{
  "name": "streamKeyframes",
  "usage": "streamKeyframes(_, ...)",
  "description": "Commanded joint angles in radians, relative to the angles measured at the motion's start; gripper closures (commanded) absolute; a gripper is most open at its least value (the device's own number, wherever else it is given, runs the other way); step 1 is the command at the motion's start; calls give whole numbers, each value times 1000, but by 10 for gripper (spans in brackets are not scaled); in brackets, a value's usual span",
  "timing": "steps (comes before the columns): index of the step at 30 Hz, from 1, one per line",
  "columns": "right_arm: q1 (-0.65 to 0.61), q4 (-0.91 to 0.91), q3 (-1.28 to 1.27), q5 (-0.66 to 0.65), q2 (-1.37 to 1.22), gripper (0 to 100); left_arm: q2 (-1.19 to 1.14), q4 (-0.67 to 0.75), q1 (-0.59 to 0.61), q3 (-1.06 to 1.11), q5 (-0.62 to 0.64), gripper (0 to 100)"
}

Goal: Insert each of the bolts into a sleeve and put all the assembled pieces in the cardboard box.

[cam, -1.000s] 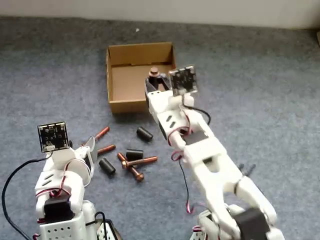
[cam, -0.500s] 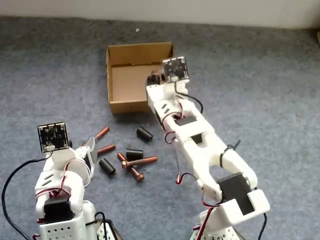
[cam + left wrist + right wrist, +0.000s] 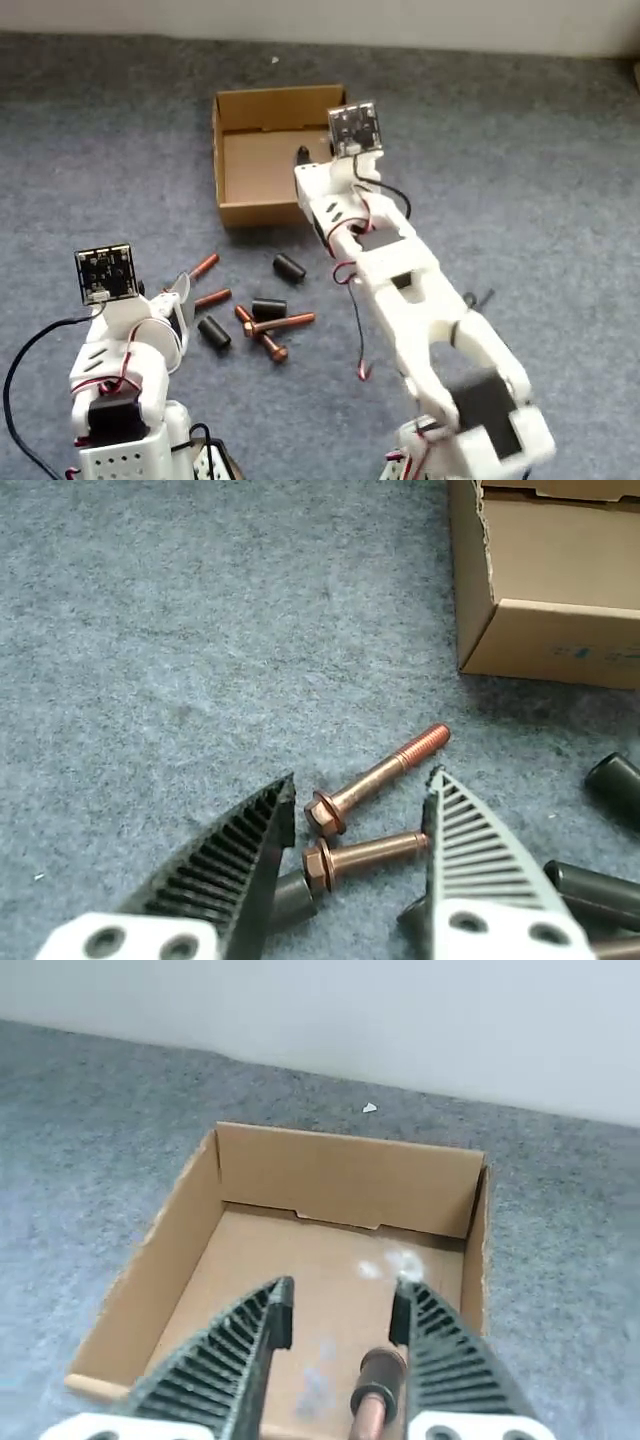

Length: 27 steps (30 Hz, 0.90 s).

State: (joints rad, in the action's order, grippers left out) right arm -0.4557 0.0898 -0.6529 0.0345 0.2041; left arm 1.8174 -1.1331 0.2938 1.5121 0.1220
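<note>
right hand (image 3: 342, 1290) open above cardboard box (image 3: 345, 1175) | bolt (image 3: 375, 1400) close by one jaw (sleeve on it) | risk: may snag there, tumble outside near wall | left hand (image 3: 362, 778) open

The left arm (image 3: 125, 365) and the right arm (image 3: 400, 290) are both built of white printed plastic shells. Black servo blocks (image 3: 482, 400) sit in the joints, and thin red wires (image 3: 345, 270) loop along the links. A black cable (image 3: 22, 355) runs from the left arm. Each wrist carries a small square black circuit board (image 3: 105, 273) framed in white. The left gripper (image 3: 362, 778) and the right gripper (image 3: 342, 1288) have dark, ribbed, tapering fingers (image 3: 240, 850) on white bases with round screw holes
</note>
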Motion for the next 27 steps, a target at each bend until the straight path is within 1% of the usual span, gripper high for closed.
streamKeyframes(1,-27,351,36,2,242,846,12,20,13,-5,-6,770)
streamKeyframes(3,-45,510,36,0,321,846,12,20,13,-5,-6,770)
streamKeyframes(5,-68,630,35,0,358,846,12,20,13,-5,-6,770)
streamKeyframes(10,-153,829,31,0,331,846,12,20,13,-5,-6,770)
streamKeyframes(14,-239,881,31,0,214,846,12,18,13,-5,-6,770)
streamKeyframes(17,-266,880,65,-8,76,844,12,18,13,-5,-6,770)
streamKeyframes(20,-285,928,182,-74,-71,844,12,18,13,-5,-6,770)
streamKeyframes(24,-274,1032,372,-130,-232,844,12,18,13,-5,-8,770)
streamKeyframes(27,-266,1066,486,-183,-325,844,12,18,13,-5,-8,770)
